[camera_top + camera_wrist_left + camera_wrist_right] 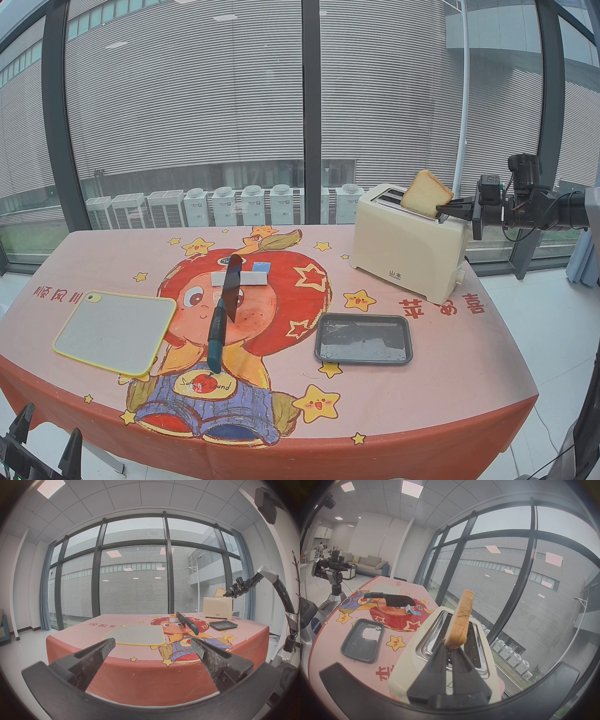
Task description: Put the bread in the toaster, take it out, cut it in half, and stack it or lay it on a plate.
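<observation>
A slice of bread point(425, 193) hangs tilted just above the slots of the cream toaster point(409, 247) at the table's back right. My right gripper point(445, 210) is shut on the slice's lower corner; the right wrist view has the bread point(460, 620) edge-on over a slot of the toaster point(431, 658), pinched by the gripper point(451, 647). A dark rectangular plate point(364, 338) lies in front of the toaster. A knife point(224, 306) with a teal handle leans on a small rest at mid-table. The cutting board point(115, 324) lies at the left. My left gripper point(153, 648) hangs open beyond the table's front edge.
The table point(437, 375) carries a pink cartoon cloth and stands against a glass window wall. Bare cloth lies between the cutting board, the knife and the plate. My left arm stands beyond the table's near side.
</observation>
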You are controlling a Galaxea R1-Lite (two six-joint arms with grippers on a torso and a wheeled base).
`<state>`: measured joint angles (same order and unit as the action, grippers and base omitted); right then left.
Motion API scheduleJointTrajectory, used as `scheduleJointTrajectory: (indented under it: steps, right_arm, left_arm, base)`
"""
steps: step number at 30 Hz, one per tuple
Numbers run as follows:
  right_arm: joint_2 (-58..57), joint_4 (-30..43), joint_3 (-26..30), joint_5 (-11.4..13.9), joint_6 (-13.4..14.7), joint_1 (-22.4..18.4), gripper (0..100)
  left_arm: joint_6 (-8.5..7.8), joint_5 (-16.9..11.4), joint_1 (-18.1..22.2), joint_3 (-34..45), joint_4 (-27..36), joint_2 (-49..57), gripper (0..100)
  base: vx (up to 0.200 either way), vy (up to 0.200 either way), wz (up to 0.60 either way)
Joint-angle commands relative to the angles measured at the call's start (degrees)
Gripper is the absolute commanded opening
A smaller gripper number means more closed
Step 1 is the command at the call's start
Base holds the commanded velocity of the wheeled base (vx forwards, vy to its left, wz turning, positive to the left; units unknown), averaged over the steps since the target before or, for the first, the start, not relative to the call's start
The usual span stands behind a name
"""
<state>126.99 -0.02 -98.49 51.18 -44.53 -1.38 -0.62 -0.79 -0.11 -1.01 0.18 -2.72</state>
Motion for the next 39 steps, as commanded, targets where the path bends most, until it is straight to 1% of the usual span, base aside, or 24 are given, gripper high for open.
scheduleJointTrajectory:
  steps: [1,2,8,9,15,20,29,34,39]
  right_arm:
    - [-0.3,0.0,0.8,-0.4,0.0,0.1,0]
    - [-0.3,0.0,0.9,-0.8,0.0,0.1,0]
    - [-0.4,0.0,1.0,-0.9,0.0,0.1,0]
    - [-0.4,0.0,1.0,-0.9,0.0,0.1,100]
    - [-0.3,-0.5,1.1,-1.3,0.0,0.1,100]
    - [-0.8,-0.4,2.2,-1.3,-0.1,0.1,100]
    - [-1.0,-0.5,2.4,-1.5,0.0,0.1,100]
    - [-2.8,-0.1,2.7,-1.4,0.0,0.0,100]
    - [-5.3,0.1,3.6,-1.3,0.7,0.0,100]
  left_arm:
    - [0.01,0.0,0.0,1.0,0.0,-0.1,100]
    - [0.01,0.0,0.0,1.0,0.0,-0.1,100]
    - [0.01,0.0,0.0,1.0,0.0,-0.1,100]
    - [0.01,0.0,0.0,1.0,0.0,-0.1,100]
    - [0.01,0.0,0.0,1.0,0.0,-0.1,100]
    - [0.01,0.0,0.0,1.0,0.0,-0.1,100]
    - [0.01,0.0,0.0,1.0,0.0,-0.1,100]
    - [0.01,0.0,0.0,1.0,0.0,-0.1,100]
    - [0.01,0.0,0.0,1.0,0.0,-0.1,100]
  base:
    - [0.0,0.0,0.0]
    - [0.0,0.0,0.0]
    - [0.0,0.0,0.0]
    - [0.0,0.0,0.0]
    - [0.0,0.0,0.0]
    - [0.0,0.0,0.0]
    - [0.0,0.0,0.0]
    - [0.0,0.0,0.0]
    - [0.0,0.0,0.0]
